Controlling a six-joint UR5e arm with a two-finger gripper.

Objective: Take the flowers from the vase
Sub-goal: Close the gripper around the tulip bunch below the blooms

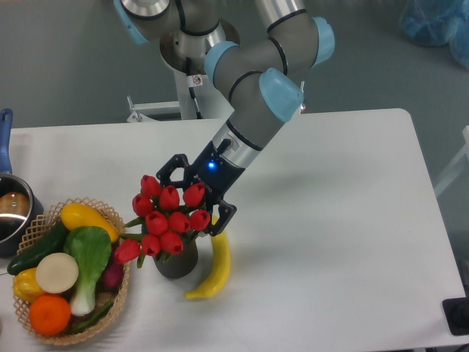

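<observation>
Fixed camera, only view: the flowers sit in the vase, which stands on the counter at near-left, just right of the wicker basket of produce and just left of the banana, which looks to be touching or almost touching the vase's right side. So nothing is lifted yet; the bunch looks fully seated, red buds clustered above the dark rim, leaves spilling left toward the basket. The tool is at the far-right side of the bunch, at bud height, angled down from the arm that reaches in from the far edge. One dark finger shows above the top-left buds, the other shows at the right of the bunch just above the banana's tip, so the jaws stand apart and appear to straddle the back of the bunch. Whether the pads touch buds or stems I cannot tell, since the buds hide the contact area. My read: the tool is open, approach done or nearly done, grasp not yet made. Left to do: close on the stems or bunch, then lift straight up clear of the vase. Risk as I judge it: the vase is small and could tip or ride up with the stems, and the banana is close enough to get nudged. The steel pot at far left is well out of the way.
</observation>
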